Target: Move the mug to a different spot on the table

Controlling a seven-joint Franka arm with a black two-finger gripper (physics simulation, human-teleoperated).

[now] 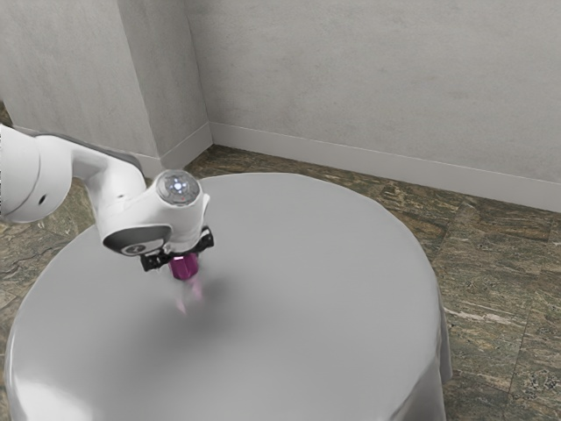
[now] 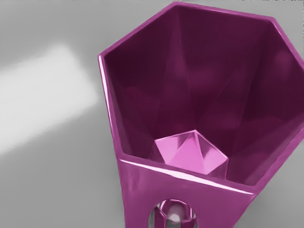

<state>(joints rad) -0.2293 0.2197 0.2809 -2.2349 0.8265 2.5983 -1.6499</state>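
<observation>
Left of the mug (image 1: 185,268), in the exterior view, a big white arm (image 1: 79,175) comes in from the view's left edge and bends down. The black end effector (image 1: 180,256) sits right on top of the mug. I cannot tell if the end effector is apart or clamped on the mug, because the arm and the mug hide that part.

The mug is dark pink and shiny. It is over the round desk (image 1: 342,281), on the side toward the exterior view's left, well away from the desk's edges. A pale pink glow lies on the desk just under the mug. A soft grey shadow spreads just to the right of the mug. I cannot tell if the mug stands on the desk or hangs a little above it.

Right of the mug, the desk top is smooth and grey-white. Further right of the mug, past the desk, is a brown stone floor (image 1: 500,263). Behind the mug stand pale grey walls (image 1: 368,70) with a white strip along the bottom.

Seen in the wrist view, the mug is very close under the hand. Its mouth has six sides, and its inside bottom is a lighter pink. A handle (image 2: 173,216) with a round hole sticks out from the mug's side. Beside the mug, a bright patch of light (image 2: 42,99) lies on the grey desk.
</observation>
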